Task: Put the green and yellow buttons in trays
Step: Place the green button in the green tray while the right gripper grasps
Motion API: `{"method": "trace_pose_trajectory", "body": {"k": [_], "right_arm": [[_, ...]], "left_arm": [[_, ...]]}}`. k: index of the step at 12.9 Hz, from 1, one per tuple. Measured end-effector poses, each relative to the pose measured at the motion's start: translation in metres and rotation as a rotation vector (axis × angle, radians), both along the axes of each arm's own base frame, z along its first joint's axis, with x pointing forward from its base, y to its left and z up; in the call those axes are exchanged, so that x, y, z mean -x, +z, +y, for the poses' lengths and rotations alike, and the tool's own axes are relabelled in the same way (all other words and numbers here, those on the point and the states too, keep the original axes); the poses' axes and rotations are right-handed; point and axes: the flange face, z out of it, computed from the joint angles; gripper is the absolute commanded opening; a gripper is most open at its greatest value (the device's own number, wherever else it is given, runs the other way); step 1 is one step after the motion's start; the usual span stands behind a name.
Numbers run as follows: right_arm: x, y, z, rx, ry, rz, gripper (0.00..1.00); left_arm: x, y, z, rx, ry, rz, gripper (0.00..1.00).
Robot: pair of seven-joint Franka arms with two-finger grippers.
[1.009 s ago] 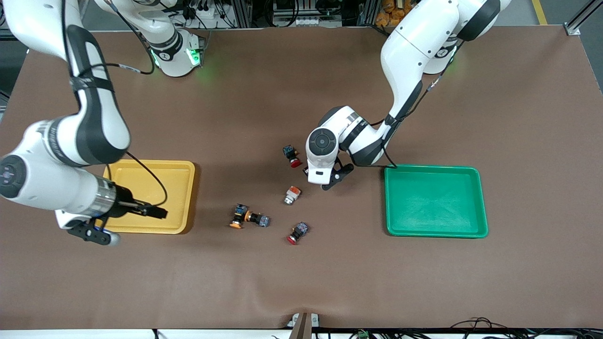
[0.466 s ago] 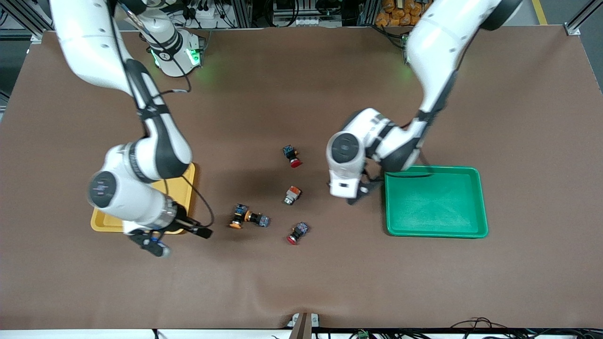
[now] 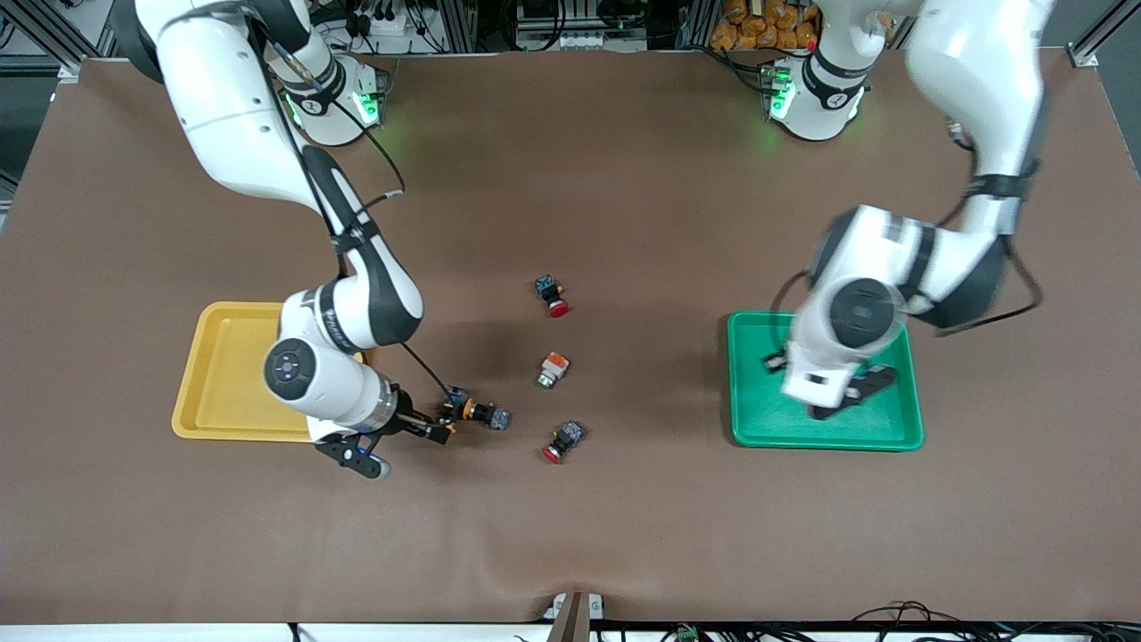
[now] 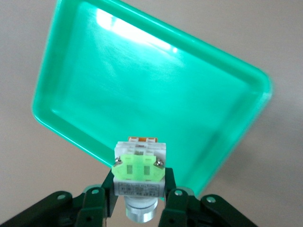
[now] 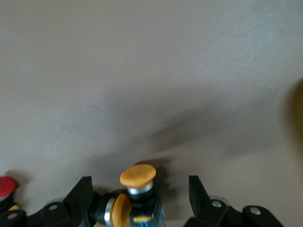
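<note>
My left gripper (image 3: pixel 841 394) hangs over the green tray (image 3: pixel 744 419). In the left wrist view it (image 4: pixel 138 198) is shut on a white-silver button with a green top (image 4: pixel 138 172), above the green tray (image 4: pixel 142 90). My right gripper (image 3: pixel 439 430) is low at two dark-bodied buttons with orange-yellow caps (image 3: pixel 477 413) lying together, beside the yellow tray (image 3: pixel 223 374). In the right wrist view it (image 5: pixel 139 196) is open, with both orange-yellow capped buttons (image 5: pixel 137 177) between its fingers (image 5: pixel 81 194). A silver-bodied button with an orange top (image 3: pixel 553 368) lies mid-table.
Two dark buttons with red caps lie on the brown mat, one (image 3: pixel 554 296) farther from the front camera than the silver button, one (image 3: pixel 563 441) nearer. The nearer one's red cap (image 5: pixel 4 187) shows in the right wrist view. Both trays hold nothing.
My left arm swung from mid-table to over the green tray, carrying the green-topped button. My right arm moved from over the yellow tray to the pair of orange-yellow capped buttons.
</note>
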Motion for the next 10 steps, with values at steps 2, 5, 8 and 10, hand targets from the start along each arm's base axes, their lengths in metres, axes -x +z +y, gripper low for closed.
{"method": "trace_pose_trajectory", "body": {"k": [2,5,8,10], "right_arm": [[0.001,-0.017,0.0,0.007,-0.002,-0.004,0.9],[0.003,-0.032,0.0,0.013,-0.002,-0.009,0.88],[0.009,-0.04,0.013,0.015,0.003,-0.001,0.87],[0.011,-0.045,0.016,0.018,0.002,0.003,0.66]], "left_arm": [[-0.003,-0.021,0.048,0.016,-0.01,0.034,0.0],[-0.002,-0.084,0.126,0.085,-0.054,-0.005,0.0],[-0.004,-0.11,0.17,0.128,-0.094,-0.033,1.0],[-0.006,-0.109,0.161,0.138,-0.113,-0.053,1.0]]}}
